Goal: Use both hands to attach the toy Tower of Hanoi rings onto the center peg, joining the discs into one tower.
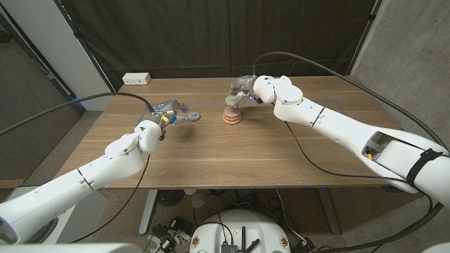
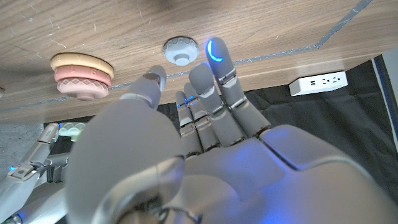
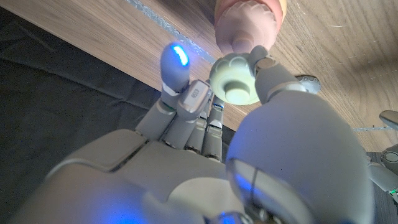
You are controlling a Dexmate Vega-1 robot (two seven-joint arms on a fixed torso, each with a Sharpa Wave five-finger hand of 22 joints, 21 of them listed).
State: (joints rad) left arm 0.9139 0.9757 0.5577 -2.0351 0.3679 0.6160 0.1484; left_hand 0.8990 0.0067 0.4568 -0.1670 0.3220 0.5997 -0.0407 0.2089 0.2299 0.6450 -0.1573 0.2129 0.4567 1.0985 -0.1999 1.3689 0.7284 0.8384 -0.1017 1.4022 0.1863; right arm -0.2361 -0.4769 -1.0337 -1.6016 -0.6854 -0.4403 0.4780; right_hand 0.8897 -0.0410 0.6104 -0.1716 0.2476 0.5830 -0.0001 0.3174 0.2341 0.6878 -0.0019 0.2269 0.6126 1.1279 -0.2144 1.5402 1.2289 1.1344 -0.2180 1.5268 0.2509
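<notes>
A stack of a yellow and two pink rings (image 1: 230,117) (image 2: 81,76) stands on the table at mid-back. My right hand (image 1: 244,88) hovers just above it, pinching a pale green disc (image 3: 236,77) (image 1: 232,102) between thumb and fingers; the stack's pink top (image 3: 247,18) lies right beyond the disc. A small grey-blue disc (image 1: 191,116) (image 2: 180,50) lies on the table left of the stack. My left hand (image 1: 167,112) (image 2: 199,118) reaches toward it with fingers extended, holding nothing; its fingertips (image 2: 214,53) end just short of the disc.
A white power strip (image 1: 136,79) (image 2: 317,83) sits at the table's back left edge. Black curtains hang behind the table. Cables trail from both arms across the table (image 1: 211,154).
</notes>
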